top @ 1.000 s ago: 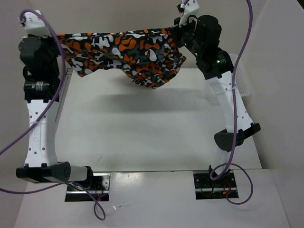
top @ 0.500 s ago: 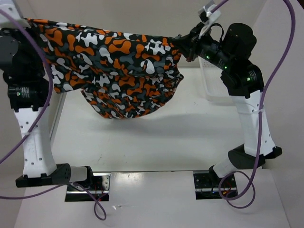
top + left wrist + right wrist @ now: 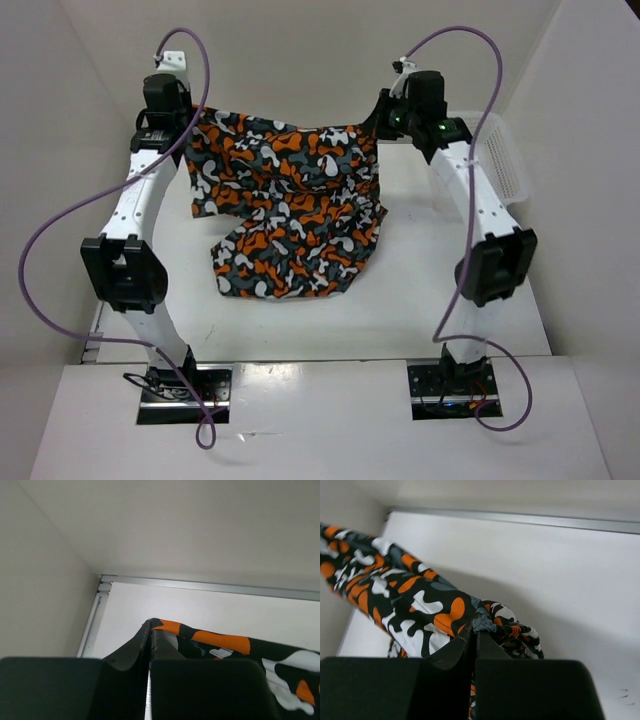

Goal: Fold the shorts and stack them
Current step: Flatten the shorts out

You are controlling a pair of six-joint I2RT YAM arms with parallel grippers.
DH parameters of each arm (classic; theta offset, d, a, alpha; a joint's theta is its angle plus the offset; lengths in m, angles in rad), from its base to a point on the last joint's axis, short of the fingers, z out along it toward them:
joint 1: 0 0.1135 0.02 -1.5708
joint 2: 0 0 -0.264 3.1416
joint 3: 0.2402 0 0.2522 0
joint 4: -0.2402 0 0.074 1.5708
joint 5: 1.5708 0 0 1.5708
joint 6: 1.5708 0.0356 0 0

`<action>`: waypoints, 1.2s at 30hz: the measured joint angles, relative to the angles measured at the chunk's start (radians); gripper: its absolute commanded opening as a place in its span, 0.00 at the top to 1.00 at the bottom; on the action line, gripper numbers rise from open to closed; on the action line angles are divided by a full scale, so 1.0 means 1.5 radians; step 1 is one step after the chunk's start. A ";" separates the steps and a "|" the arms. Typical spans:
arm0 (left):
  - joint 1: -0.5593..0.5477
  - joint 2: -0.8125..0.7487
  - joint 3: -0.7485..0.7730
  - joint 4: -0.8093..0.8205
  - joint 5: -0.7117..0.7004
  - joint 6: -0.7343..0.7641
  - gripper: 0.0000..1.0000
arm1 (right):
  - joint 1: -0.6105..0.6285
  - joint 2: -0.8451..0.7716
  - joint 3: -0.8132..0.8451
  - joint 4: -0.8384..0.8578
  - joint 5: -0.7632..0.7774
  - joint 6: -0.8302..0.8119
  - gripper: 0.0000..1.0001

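The shorts (image 3: 285, 205), with an orange, white, grey and black blotch print, hang stretched between my two grippers over the far half of the table, and their lower part lies on the white table (image 3: 420, 300). My left gripper (image 3: 192, 122) is shut on the shorts' left top corner, which shows in the left wrist view (image 3: 210, 640). My right gripper (image 3: 372, 126) is shut on the right top corner, where fabric bunches at the fingertips in the right wrist view (image 3: 440, 615).
A white mesh basket (image 3: 500, 160) stands at the table's far right, beside my right arm. Pale walls close in on the left, back and right. A metal rail (image 3: 210, 586) runs along the table's far edge.
Both arms have reached forward and down toward the far side of the table. The shorts went from hanging high in the air to draping with their lower part on the table.
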 measured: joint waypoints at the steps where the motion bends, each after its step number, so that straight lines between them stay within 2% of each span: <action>1: -0.002 0.016 0.001 0.005 -0.003 0.000 1.00 | -0.002 0.032 0.024 0.002 0.024 0.004 1.00; 5: -0.009 0.048 0.016 0.013 -0.006 0.000 1.00 | -0.009 0.113 0.073 0.010 0.111 0.007 1.00; 9: -0.010 0.058 0.044 0.034 -0.005 0.000 1.00 | -0.011 0.141 0.085 0.014 0.166 -0.001 1.00; 12: -0.010 0.058 0.079 0.045 -0.004 0.000 1.00 | -0.010 0.148 0.122 0.011 0.164 -0.008 1.00; 18: 0.001 0.056 0.181 0.075 -0.013 0.000 1.00 | -0.010 0.187 0.342 0.020 0.147 -0.035 1.00; 20: 0.002 0.039 0.202 0.059 -0.015 0.000 1.00 | -0.010 0.164 0.354 0.032 0.129 -0.050 1.00; 24: 0.002 -0.038 0.190 -0.011 -0.009 -0.001 1.00 | -0.010 0.055 0.233 0.033 0.066 -0.104 1.00; 30: 0.004 -0.262 -0.046 -0.103 0.003 -0.001 1.00 | -0.003 -0.082 -0.036 -0.003 -0.081 -0.261 1.00; 34: 0.003 -0.366 -0.156 -0.208 0.056 0.000 1.00 | 0.047 -0.129 -0.212 -0.086 -0.090 -0.429 1.00; 36: -0.002 -0.441 -0.243 -0.250 0.093 0.000 1.00 | 0.080 -0.156 -0.314 -0.134 -0.081 -0.506 1.00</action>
